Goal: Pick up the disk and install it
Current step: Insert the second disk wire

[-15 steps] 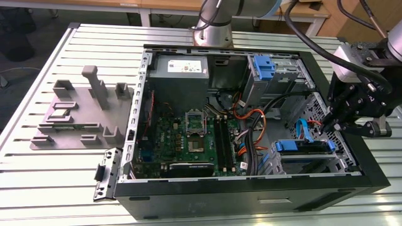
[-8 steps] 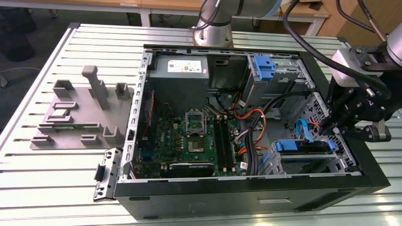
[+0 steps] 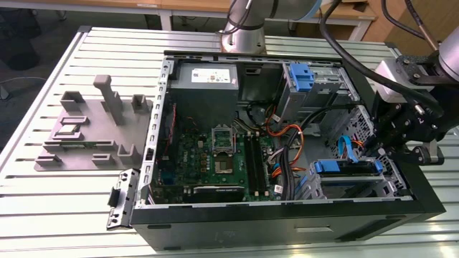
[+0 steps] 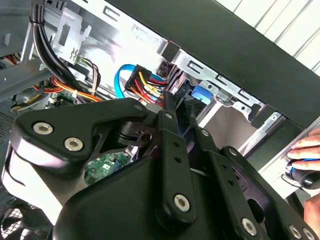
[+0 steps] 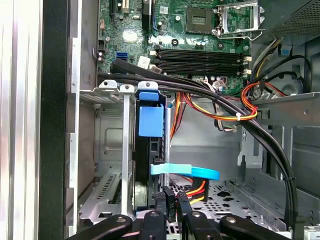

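Observation:
The disk [image 3: 345,167] stands on edge in the metal drive cage at the case's front corner, on the exterior view's right. Its blue plastic bracket [image 5: 150,120] faces up, and a blue tab [image 4: 202,93] shows past the fingers. My gripper [image 3: 377,152] hangs just above the cage, over the disk's end where the cables plug in. In both wrist views the fingertips [image 5: 161,202] stand close together with nothing visibly held between them. A blue data cable [image 5: 185,171] and a bundle of red and yellow wires [image 4: 145,82] lie right beside the gripper [image 4: 179,106].
The open computer case [image 3: 287,215] lies on a slatted metal table. It holds a motherboard [image 3: 222,156], a grey power-supply box [image 3: 206,78] and another blue bracket [image 3: 301,78]. A grey fixture [image 3: 93,129] sits at the exterior view's left. A person's hand [image 4: 306,149] rests on a mouse.

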Robot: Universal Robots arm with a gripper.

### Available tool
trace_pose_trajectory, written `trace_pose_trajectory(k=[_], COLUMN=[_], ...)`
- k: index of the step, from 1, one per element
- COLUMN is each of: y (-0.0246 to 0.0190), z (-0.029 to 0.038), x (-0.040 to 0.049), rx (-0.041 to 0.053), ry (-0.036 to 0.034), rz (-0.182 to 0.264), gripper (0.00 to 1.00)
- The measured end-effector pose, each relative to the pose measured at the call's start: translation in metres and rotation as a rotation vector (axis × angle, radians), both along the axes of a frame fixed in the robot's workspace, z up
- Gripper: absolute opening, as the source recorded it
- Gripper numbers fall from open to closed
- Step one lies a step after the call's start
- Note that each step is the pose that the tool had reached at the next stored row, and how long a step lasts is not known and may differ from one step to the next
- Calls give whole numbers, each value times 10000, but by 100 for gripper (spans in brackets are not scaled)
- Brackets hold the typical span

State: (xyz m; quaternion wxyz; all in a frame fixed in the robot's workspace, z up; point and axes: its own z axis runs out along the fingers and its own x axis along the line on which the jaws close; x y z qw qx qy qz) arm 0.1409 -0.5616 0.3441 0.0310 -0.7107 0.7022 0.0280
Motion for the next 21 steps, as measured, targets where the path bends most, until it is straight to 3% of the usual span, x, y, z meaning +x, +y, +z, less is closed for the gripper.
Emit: trace_pose_trajectory(k=[9,21], y=[-55,-60], z=[-62,-117], x=[-41,-68], rx=[-2,-5], ry=[0,0], rz=[71,165], gripper=[24,24])
